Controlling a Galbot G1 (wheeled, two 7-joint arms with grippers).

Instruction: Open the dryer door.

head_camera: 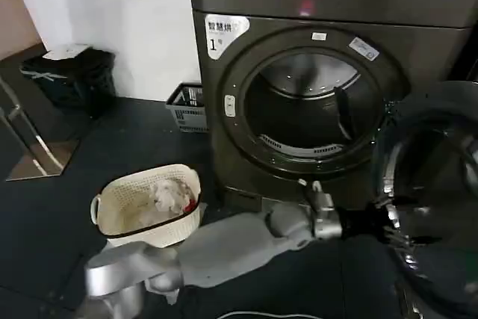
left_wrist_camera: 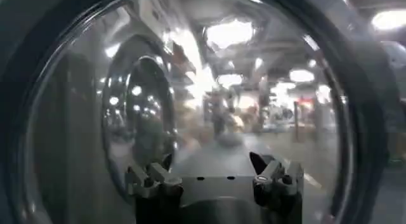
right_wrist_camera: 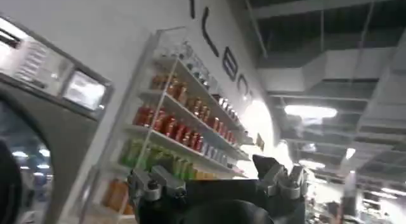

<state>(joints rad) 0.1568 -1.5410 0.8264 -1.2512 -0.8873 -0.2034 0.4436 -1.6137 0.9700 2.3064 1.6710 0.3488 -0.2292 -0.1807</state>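
The dryer [head_camera: 224,132], dark grey-brown with a white label marked "1" [head_camera: 222,33], stands at the back with its round drum opening [head_camera: 314,106] uncovered. The dryer door [head_camera: 441,177] is swung out to the right, its chrome ring and dark glass facing me. My left arm reaches across the floor, and my left gripper [head_camera: 392,222] is at the door's near rim. In the left wrist view the left gripper [left_wrist_camera: 216,171] is open, close against the door glass [left_wrist_camera: 190,85], nothing between its fingers. My right gripper [right_wrist_camera: 219,171] is open and empty, held up away from the dryer.
A white laundry basket [head_camera: 149,203] with clothes sits on the dark floor left of the dryer. A grey crate [head_camera: 187,106] and a black bin [head_camera: 71,76] stand by the back wall. Shelves of bottles [right_wrist_camera: 177,130] and another machine [right_wrist_camera: 38,117] show in the right wrist view.
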